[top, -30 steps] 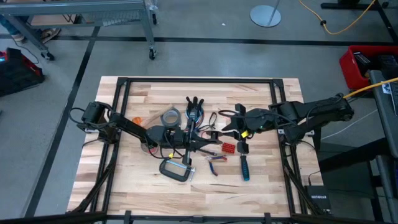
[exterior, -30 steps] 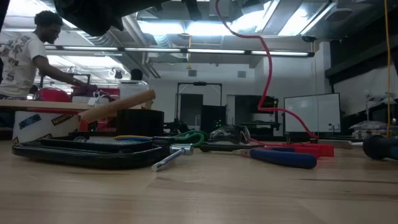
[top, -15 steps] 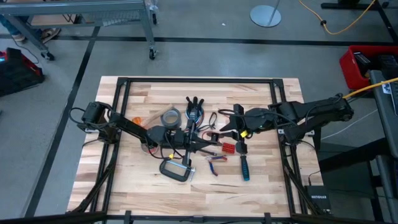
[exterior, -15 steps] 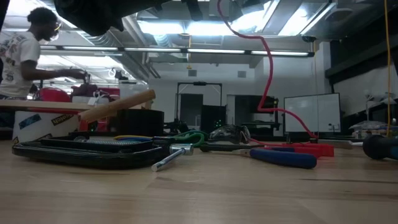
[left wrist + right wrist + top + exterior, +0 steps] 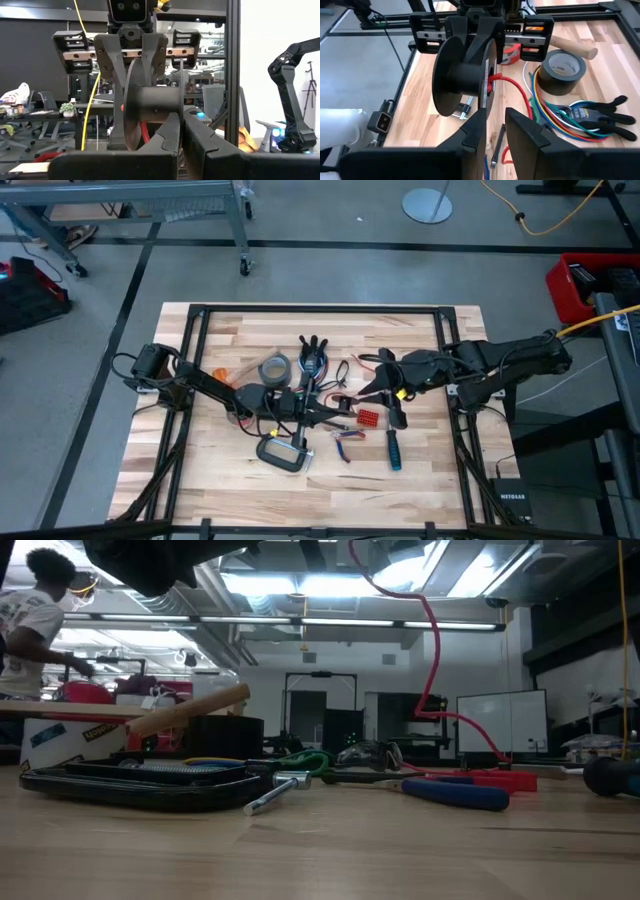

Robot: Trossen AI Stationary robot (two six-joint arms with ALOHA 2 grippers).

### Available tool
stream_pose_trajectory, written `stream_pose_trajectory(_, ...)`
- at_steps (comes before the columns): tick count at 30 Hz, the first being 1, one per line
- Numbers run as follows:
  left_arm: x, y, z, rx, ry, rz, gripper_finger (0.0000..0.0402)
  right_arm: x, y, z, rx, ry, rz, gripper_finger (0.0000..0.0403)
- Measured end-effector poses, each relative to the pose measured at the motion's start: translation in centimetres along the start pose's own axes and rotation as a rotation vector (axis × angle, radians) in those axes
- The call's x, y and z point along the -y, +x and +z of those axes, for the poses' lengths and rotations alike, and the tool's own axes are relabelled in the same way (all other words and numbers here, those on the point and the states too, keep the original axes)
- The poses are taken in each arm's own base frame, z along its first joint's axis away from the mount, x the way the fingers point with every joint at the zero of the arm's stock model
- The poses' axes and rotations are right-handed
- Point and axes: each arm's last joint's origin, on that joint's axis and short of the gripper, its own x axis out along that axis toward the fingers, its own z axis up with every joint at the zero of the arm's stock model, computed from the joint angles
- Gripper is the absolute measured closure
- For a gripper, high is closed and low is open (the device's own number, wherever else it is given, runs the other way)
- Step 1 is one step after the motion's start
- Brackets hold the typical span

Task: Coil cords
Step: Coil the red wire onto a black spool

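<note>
The left gripper (image 5: 335, 413) was clenched on a black spool (image 5: 465, 75) at table centre; the right gripper (image 5: 372, 393), fingers parted and empty, faced it from three o'clock. A red cord (image 5: 517, 90) reached the spool, while the cords (image 5: 555, 117) toward twelve o'clock lay loose, so coiling looked barely begun.

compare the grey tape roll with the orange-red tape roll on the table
The grey tape roll looks larger and thicker than the orange-red tape roll. The grey tape roll lies flat in full view beside the cords; the orange-red tape roll is partly hidden behind the left arm. Both rest on the wooden table.
</note>
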Motion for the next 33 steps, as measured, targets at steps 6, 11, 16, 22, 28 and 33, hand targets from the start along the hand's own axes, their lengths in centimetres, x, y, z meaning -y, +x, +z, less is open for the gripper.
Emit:
stream_pose_trajectory(6, 0.02, 0.00, 0.00, 0.000, 0.000, -0.003, 0.0401, -0.07, 0.00, -0.02, -0.005, 0.000, 0.023, 0.0326)
stream_pose_trajectory(11, 0.11, -0.01, 0.00, 0.000, -0.001, -0.003, 0.0401, -0.13, 0.00, -0.05, -0.012, 0.001, 0.050, 0.0326)
stream_pose_trajectory(16, 0.30, -0.04, 0.01, 0.000, -0.003, -0.004, 0.0401, -0.26, -0.01, -0.07, -0.018, 0.001, 0.087, 0.0326)
stream_pose_trajectory(22, 0.47, -0.06, 0.02, 0.000, -0.005, -0.009, 0.0401, -0.28, -0.01, -0.01, -0.013, 0.001, 0.092, 0.0326)
stream_pose_trajectory(28, 0.48, -0.06, 0.04, 0.002, -0.005, -0.012, 0.0401, -0.19, -0.01, 0.05, -0.002, 0.000, 0.059, 0.0326)
stream_pose_trajectory(33, 0.47, -0.07, 0.25, 0.023, -0.008, -0.011, 0.0401, -0.09, 0.16, 0.08, 0.003, 0.000, 0.019, 0.0326)
